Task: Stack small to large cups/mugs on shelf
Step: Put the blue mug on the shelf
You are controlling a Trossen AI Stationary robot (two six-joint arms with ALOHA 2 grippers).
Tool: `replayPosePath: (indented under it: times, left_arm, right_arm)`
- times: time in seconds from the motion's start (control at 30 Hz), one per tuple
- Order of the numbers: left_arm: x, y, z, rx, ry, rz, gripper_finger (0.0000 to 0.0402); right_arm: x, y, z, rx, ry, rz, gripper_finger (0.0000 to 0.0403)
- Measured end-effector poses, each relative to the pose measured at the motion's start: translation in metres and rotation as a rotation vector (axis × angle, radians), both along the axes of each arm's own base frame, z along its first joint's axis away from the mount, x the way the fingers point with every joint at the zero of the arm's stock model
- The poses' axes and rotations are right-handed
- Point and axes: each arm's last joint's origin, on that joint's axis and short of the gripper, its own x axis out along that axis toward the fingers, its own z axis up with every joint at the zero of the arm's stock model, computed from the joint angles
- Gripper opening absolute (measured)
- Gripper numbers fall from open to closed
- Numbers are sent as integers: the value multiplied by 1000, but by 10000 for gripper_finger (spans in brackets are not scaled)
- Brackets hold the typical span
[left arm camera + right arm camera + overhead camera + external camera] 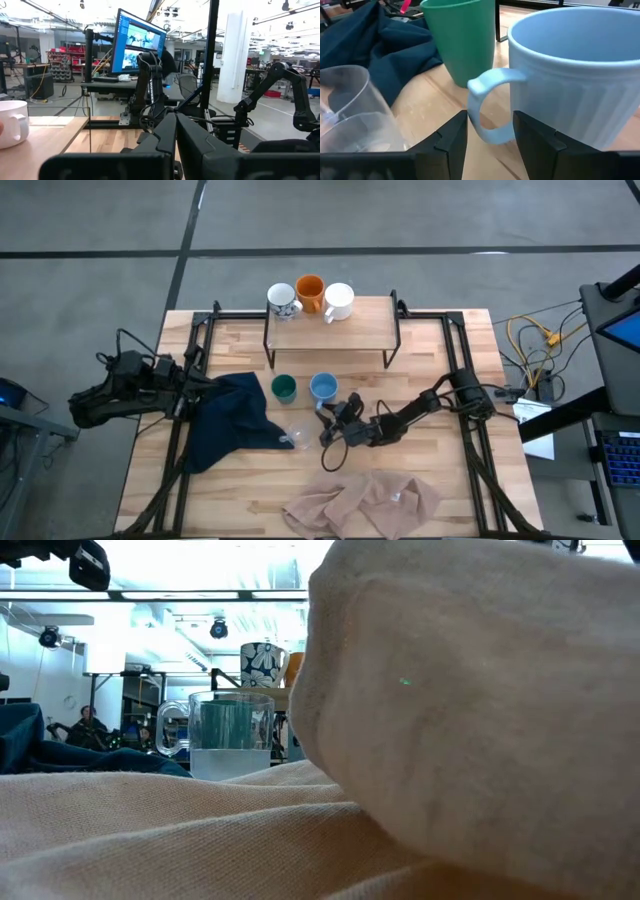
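On the shelf [330, 330] stand a patterned mug [283, 301], an orange mug [310, 293] and a white mug [339, 301]. In front of the shelf, a dark green mug [284, 388] and a light blue mug [323, 387] stand upright on the tabletop, and the clear glass cup [298, 433] stands nearer. My right gripper [335, 413] is open and low, level with the blue mug [570, 75] from the near right. Its fingers flank the mug's handle [487, 112]. My left gripper [175, 132] is shut and hangs back at the table's left edge. My right gripper has one finger [451, 140] outside the blue mug's handle loop [492, 132] and the other [535, 142] before the mug's wall. Whether either finger touches, I cannot tell. The mug stands upright on the table.
A dark blue cloth [228, 420] lies heaped left of the green mug. A beige cloth [365, 502] lies crumpled at the near edge and fills most of the low view. Black rails [465, 395] run along the table's sides. Cables lie right of the table.
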Motion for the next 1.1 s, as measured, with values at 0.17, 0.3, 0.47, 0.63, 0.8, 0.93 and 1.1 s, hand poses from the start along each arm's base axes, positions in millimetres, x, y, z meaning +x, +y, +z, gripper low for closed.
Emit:
replayPosePath:
  times: [0.17, 0.3, 0.47, 0.63, 0.8, 0.93, 1.1]
  left_arm:
    - [0, 0, 0, 0, 0, 0, 0]
    - [0, 0, 0, 0, 0, 0, 0]
    - [0, 0, 0, 0, 0, 0, 0]
    - [0, 0, 0, -1, 0, -1, 0]
    - [0, 0, 0, -3, 1, 0, 0]
    - [0, 0, 0, -3, 1, -1, 0]
    - [0, 0, 0, -3, 1, -1, 0]
  right_arm:
    - [4, 1, 4, -13, -5, 9, 134]
    - [8, 2, 7, -26, -6, 23, 114]
    - [8, 1, 7, -27, -2, 21, 78]
    - [8, 1, 7, -28, -1, 22, 37]
    - [8, 1, 7, -30, 3, 24, 14]
    - [8, 1, 7, -31, 6, 22, 15]
    - [8, 1, 7, -29, 5, 22, 14]
